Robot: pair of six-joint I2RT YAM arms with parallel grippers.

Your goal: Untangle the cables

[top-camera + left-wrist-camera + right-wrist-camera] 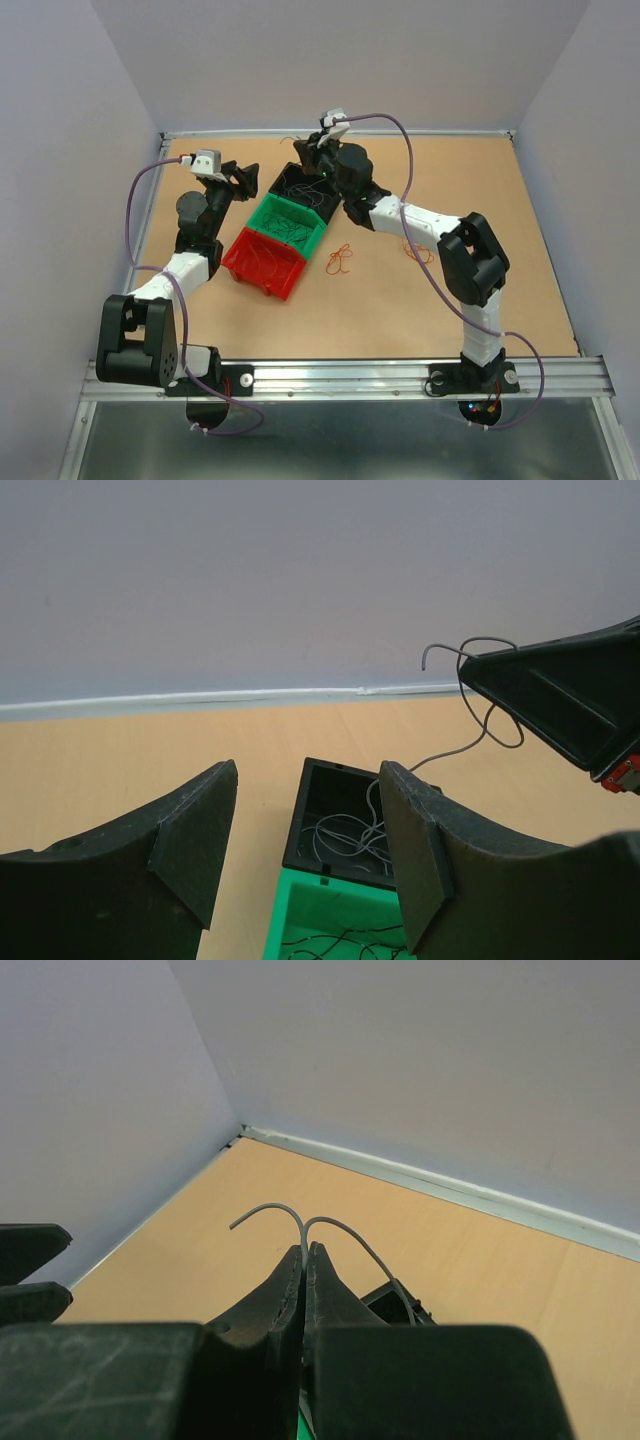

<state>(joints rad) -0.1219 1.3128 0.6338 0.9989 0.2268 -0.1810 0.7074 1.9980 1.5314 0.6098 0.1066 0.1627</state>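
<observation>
Cables [345, 835] lie as hair-thin curly loops in the black bin [300, 815] below the right jaws, which are pinched shut on one grey strand [268, 1207]; the left jaws stand wide, empty.

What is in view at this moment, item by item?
bins: three, black, green, red, in a diagonal row mid-table, black farthest
wires in bins: thin loops, grey to dark, in the black and green bins; count cannot be told
held wire: one, grey, rising from the black bin to the right jaws
loose wires: two small clumps, red-orange, on the table right of the bins
table: one, tan
arms: two, white and black, left, right
left jaws: open, empty, left of the black bin
right jaws: shut on the held wire, above the black bin
</observation>
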